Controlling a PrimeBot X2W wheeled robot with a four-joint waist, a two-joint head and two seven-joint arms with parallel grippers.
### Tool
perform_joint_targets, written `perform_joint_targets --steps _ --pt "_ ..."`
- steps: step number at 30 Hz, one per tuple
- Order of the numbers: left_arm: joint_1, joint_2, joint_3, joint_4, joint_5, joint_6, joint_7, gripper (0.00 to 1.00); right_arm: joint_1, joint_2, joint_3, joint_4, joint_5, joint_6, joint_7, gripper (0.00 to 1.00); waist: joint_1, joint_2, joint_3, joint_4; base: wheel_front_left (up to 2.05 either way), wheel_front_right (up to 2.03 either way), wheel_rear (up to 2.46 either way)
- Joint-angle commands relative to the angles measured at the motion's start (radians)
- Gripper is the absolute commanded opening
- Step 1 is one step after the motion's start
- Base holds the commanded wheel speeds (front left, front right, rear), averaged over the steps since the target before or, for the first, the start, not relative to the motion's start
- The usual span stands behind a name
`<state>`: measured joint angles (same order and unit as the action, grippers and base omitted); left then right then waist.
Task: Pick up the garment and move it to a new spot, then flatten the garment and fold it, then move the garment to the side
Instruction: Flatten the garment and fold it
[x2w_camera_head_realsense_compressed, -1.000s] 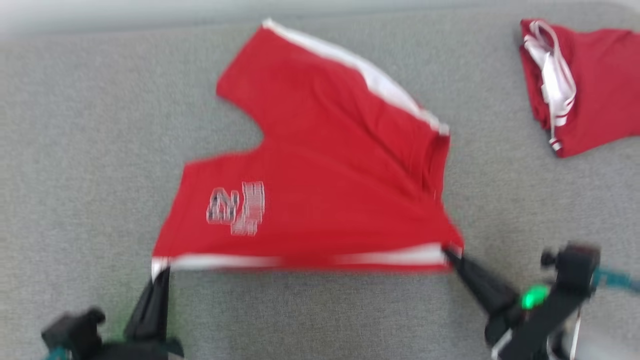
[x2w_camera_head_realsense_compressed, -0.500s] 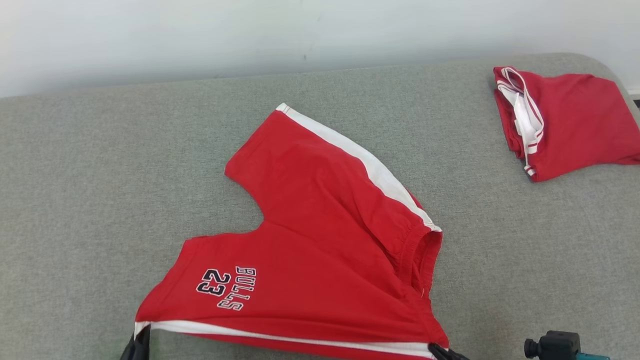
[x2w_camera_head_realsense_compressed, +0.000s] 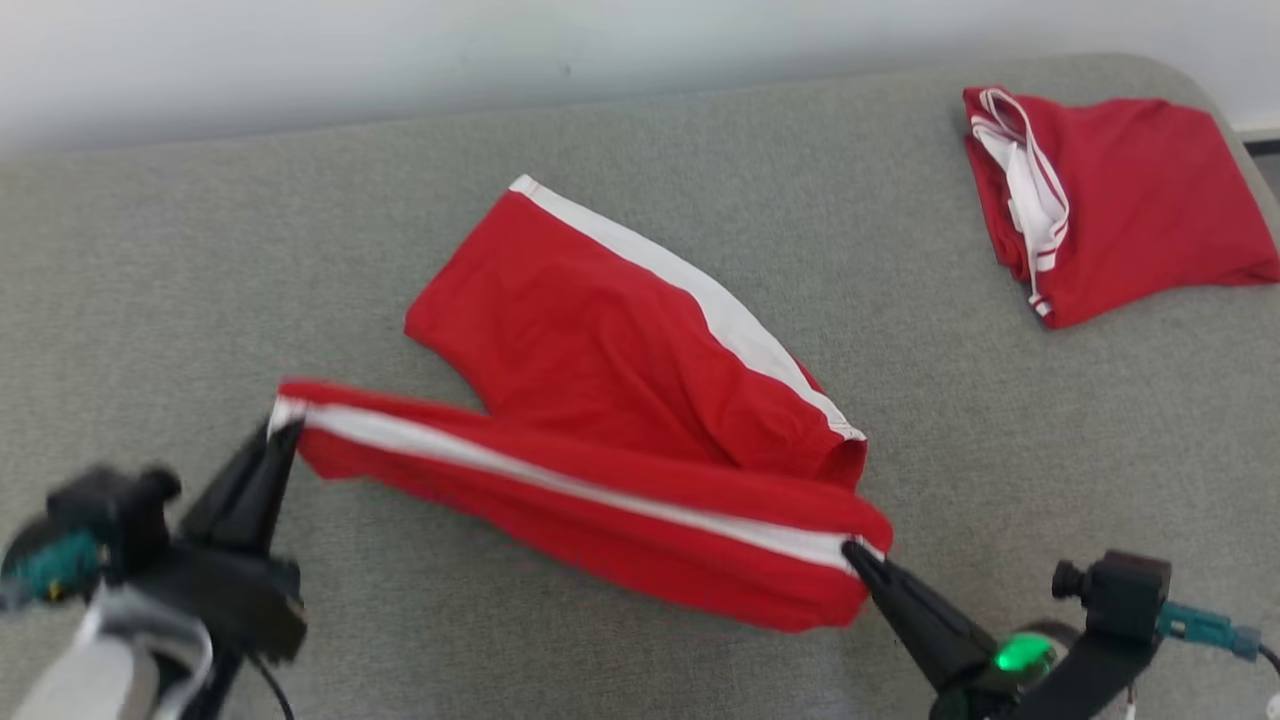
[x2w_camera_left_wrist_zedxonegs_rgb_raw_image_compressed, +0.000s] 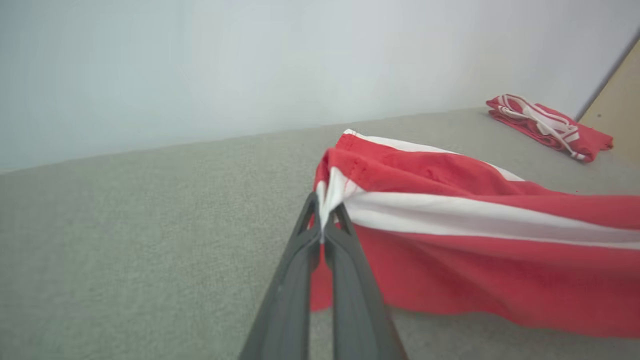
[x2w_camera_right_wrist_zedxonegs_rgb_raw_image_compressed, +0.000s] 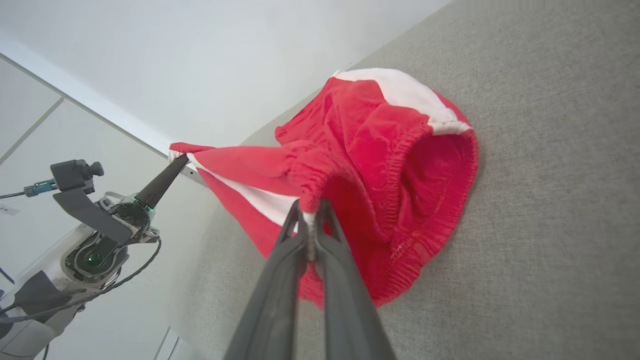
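The garment is a pair of red shorts with white side stripes on a grey padded surface. Its near leg is lifted off the surface and stretched between both grippers, striped edge up; the far leg lies flat behind it. My left gripper is shut on the leg's hem corner at the left, seen pinching red and white cloth in the left wrist view at the left gripper. My right gripper is shut on the waistband end, with the elastic waist bunched beyond the right gripper.
A second red garment with white trim lies folded at the far right corner of the surface, also seen as the second red garment. A pale wall runs along the far edge. Bare grey surface lies to the left and in front.
Both grippers have raised the near striped edge and carried it toward the far leg, so the printed front has turned out of sight. The head camera also shifted.
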<state>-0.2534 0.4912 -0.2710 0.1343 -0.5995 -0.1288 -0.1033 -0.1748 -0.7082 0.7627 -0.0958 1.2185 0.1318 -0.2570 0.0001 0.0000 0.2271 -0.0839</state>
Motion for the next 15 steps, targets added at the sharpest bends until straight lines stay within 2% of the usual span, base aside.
perform_joint_targets --steps 1,10,15 --pt "-0.077 0.024 -0.021 0.009 0.012 0.0 0.029 0.0 -0.03 0.022 -0.015 0.007 -0.012 -0.003 -0.007 0.0 -0.0001 0.0 0.048 -0.03 0.0 0.0 0.0" --pt "-0.411 0.13 -0.178 0.118 -0.037 0.0 0.131 0.0 -0.134 0.148 -0.082 0.062 -0.079 -0.003 -0.008 0.0 -0.0001 0.0 0.174 -0.125 0.0 0.0 0.0" --pt "-0.562 0.166 -0.273 0.192 -0.059 0.0 0.157 0.0 -0.156 0.216 -0.125 0.082 -0.124 -0.003 -0.008 0.0 -0.0001 0.0 0.22 -0.17 0.0 0.0 0.0"
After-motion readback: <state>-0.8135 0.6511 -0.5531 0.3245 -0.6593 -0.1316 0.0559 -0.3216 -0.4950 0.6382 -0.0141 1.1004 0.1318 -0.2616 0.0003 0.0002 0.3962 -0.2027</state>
